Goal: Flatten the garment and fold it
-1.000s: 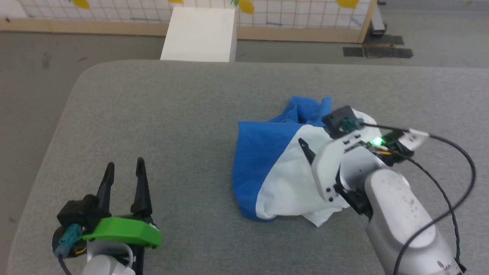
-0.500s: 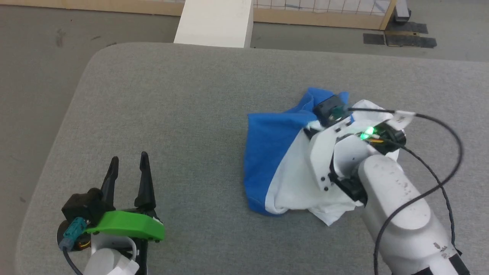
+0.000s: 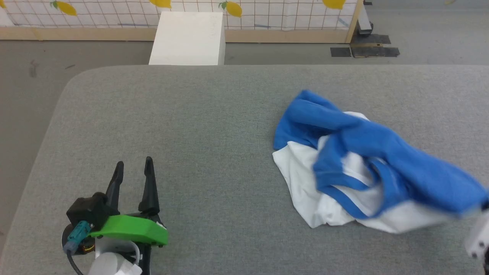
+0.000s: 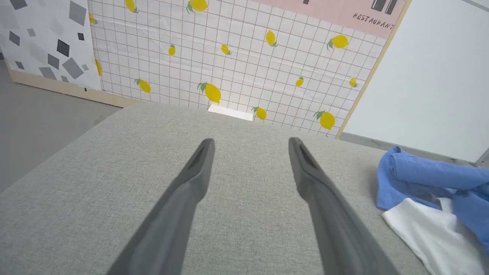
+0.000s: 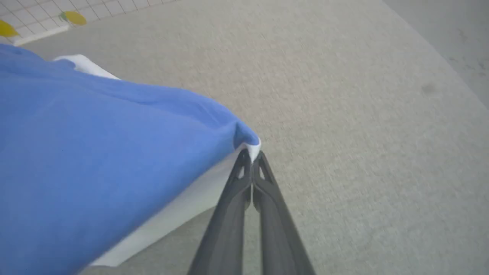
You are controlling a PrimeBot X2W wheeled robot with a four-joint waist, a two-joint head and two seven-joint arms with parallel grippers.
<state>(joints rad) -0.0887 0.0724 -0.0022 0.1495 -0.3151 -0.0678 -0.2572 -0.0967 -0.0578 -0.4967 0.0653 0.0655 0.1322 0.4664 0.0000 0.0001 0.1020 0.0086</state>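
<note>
The garment [image 3: 366, 160], white with bright blue sleeves, lies crumpled on the right half of the grey padded table [image 3: 191, 114]. One blue part is lifted and stretched toward the lower right. In the right wrist view my right gripper [image 5: 252, 154] is shut, pinching a blue-and-white edge of the garment [image 5: 95, 152] at its fingertips, a little above the table. A white piece of my right arm [image 3: 477, 240] shows at the lower right edge. My left gripper [image 3: 131, 168] stands open over the table at the lower left with nothing in it, well left of the garment [image 4: 431, 183].
A white box [image 3: 187, 38] stands on the floor just beyond the table's far edge. Behind it runs a lemon-patterned grid wall [image 3: 267, 11] with a wooden frame. The table's rounded left corner [image 3: 72, 80] drops to grey floor.
My right gripper has shut on the garment's edge and drawn it out to the lower right, turning the blue fabric over the white. The head camera shifted. The left arm stayed put.
</note>
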